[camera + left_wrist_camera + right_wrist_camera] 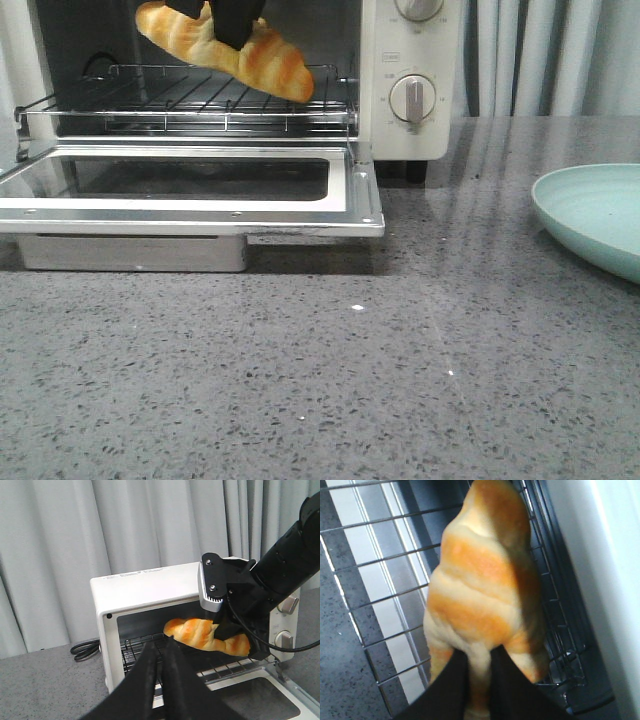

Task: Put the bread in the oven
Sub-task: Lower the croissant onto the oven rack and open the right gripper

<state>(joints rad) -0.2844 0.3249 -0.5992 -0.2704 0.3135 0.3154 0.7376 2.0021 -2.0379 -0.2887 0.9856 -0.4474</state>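
The bread (275, 62), a glossy golden-orange roll with cream stripes, hangs tilted just above the wire rack (190, 100) inside the oven (380, 125). My right gripper (238, 38) comes down from above and is shut on the roll's middle. In the right wrist view its fingers (455, 685) pinch the bread (482, 580) over the rack. The left wrist view shows my left gripper (161, 643) shut and empty, held off to the oven's (135, 587) left front, with the bread (197, 631) and the right gripper (227, 629) beyond it. The left gripper is out of the front view.
The oven's glass door (350, 195) lies folded down flat over the grey stone counter. Two round dials (412, 98) sit on the oven's right side. A pale mint-green plate (600, 215) stands at the right. A black cable (85, 650) coils left of the oven, before grey curtains.
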